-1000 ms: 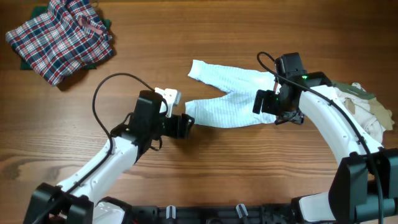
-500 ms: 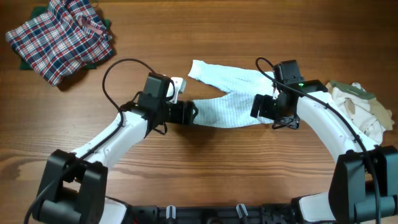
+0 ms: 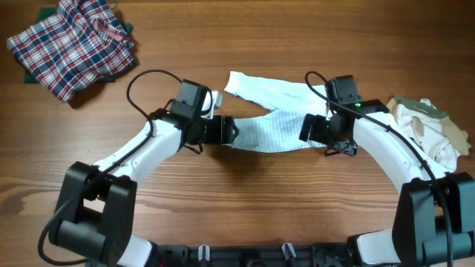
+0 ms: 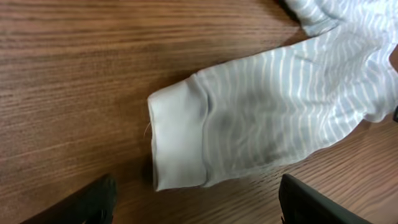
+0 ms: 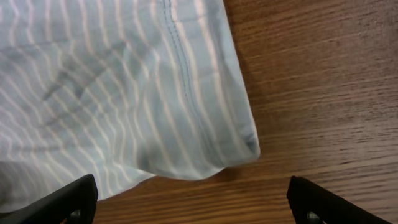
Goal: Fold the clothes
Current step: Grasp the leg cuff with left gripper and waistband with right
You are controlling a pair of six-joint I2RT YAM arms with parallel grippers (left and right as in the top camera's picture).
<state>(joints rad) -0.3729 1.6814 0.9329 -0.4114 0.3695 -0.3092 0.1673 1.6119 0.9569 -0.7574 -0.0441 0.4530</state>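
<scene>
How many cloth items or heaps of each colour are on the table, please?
Striped garment: 1
Plaid heap: 1
Beige-white heap: 1 (its separate pieces cannot be told apart)
Total: 3

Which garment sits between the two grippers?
The pale blue-white striped garment, spread flat in the middle between the open left gripper and open right gripper. The plaid garment lies apart at the far-left corner; the beige-white pile sits at the right edge.
</scene>
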